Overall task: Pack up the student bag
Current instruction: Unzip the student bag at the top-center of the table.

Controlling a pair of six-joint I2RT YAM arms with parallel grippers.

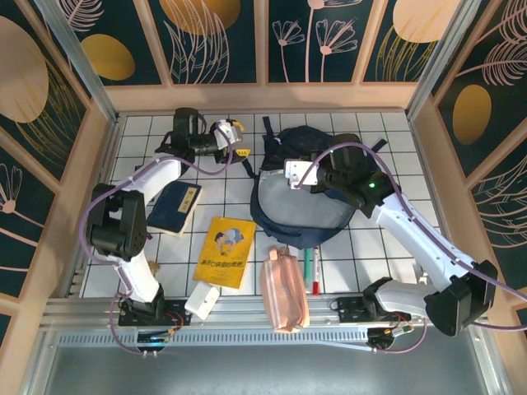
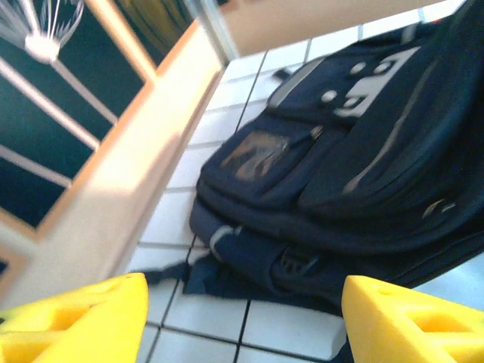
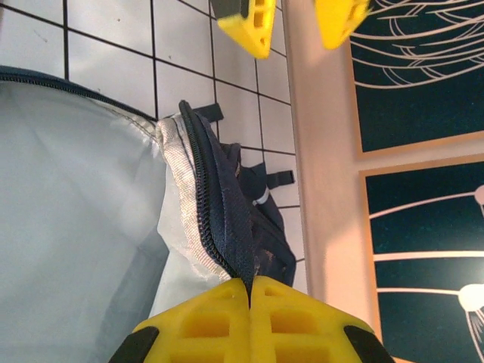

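Note:
The student bag (image 1: 306, 193), a navy-blue backpack, lies on the white tiled table right of centre, its mouth held up so the light grey lining (image 3: 76, 219) shows. My right gripper (image 3: 249, 286) is shut on the bag's zipper edge (image 3: 219, 204); from above it (image 1: 290, 174) sits over the bag's left side. My left gripper (image 1: 240, 138) hovers just left of the bag's top, jaws wide open with tile and part of the bag visible between them (image 2: 242, 321). The bag's front pockets (image 2: 340, 151) lie ahead of it. Its yellow fingertips (image 3: 249, 23) also appear in the right wrist view.
A dark blue notebook (image 1: 174, 207), a yellow book (image 1: 224, 251), a pink pouch (image 1: 284, 292), a red pen (image 1: 315, 271) and a small white object (image 1: 202, 300) lie to the left or in front of the bag. A wooden wall (image 2: 128, 174) rises close behind the left gripper.

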